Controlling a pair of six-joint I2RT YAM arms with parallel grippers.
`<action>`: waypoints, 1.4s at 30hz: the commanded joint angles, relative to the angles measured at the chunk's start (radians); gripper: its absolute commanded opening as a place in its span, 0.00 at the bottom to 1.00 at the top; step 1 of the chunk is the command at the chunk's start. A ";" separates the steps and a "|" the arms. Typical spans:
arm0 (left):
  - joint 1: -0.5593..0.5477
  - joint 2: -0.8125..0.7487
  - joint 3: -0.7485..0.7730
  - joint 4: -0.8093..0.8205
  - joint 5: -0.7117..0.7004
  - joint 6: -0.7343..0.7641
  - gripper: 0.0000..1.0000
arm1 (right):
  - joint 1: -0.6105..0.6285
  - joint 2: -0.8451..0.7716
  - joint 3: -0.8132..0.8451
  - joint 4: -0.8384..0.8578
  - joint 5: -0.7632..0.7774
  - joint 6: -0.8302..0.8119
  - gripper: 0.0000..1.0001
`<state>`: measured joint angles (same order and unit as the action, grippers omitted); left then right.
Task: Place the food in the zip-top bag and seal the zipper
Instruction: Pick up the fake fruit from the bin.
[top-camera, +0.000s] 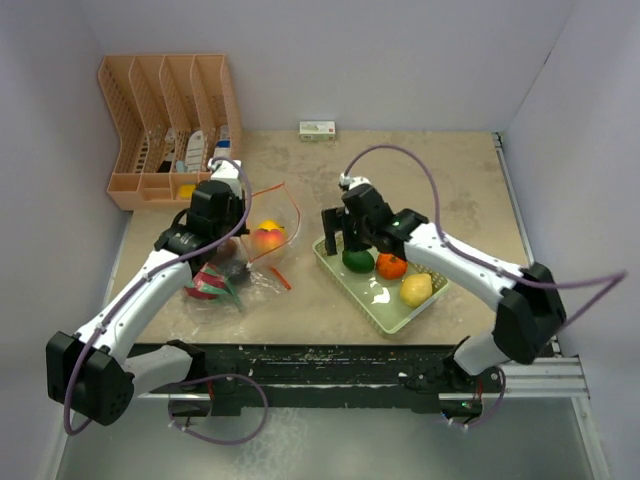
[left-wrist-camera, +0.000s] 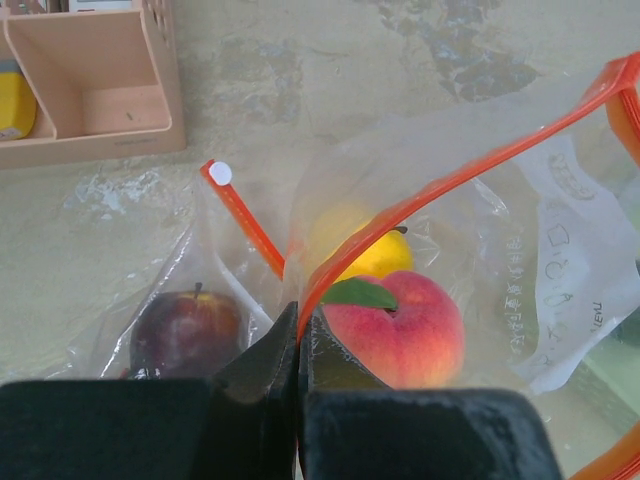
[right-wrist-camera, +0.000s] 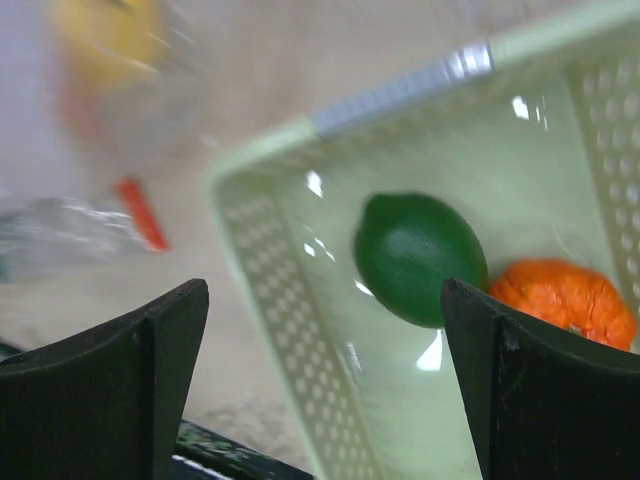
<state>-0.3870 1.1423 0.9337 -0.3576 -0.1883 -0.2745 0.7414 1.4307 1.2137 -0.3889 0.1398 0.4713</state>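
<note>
A peach organizer rack (top-camera: 165, 120) stands at the far left corner, a small box (top-camera: 317, 128) by the back wall, with bare table between. The left gripper (left-wrist-camera: 298, 315) is pinched tight on the zipper (left-wrist-camera: 450, 185), holding the zip-top bag (left-wrist-camera: 560, 250) mouth up. A peach (left-wrist-camera: 400, 335), a yellow fruit (left-wrist-camera: 365, 250) and a dark apple (left-wrist-camera: 185, 330) lie inside. The right gripper (right-wrist-camera: 325, 290) hangs wide open over the green tray (right-wrist-camera: 280, 300), which holds a lime (right-wrist-camera: 418, 258), an orange (right-wrist-camera: 565, 300) and a lemon (top-camera: 416, 289).
</note>
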 joint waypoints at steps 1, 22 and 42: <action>0.006 -0.036 -0.009 0.078 0.035 -0.008 0.00 | -0.010 0.096 -0.066 -0.059 0.084 0.057 0.99; 0.005 -0.070 -0.034 0.088 0.062 -0.011 0.00 | -0.010 0.291 -0.119 0.156 0.184 -0.014 0.98; 0.005 -0.070 -0.050 0.095 0.069 -0.014 0.00 | -0.009 -0.089 -0.058 0.082 0.098 -0.048 0.05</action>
<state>-0.3870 1.0878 0.8867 -0.3157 -0.1326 -0.2775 0.7326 1.4590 1.0748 -0.3519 0.3023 0.4675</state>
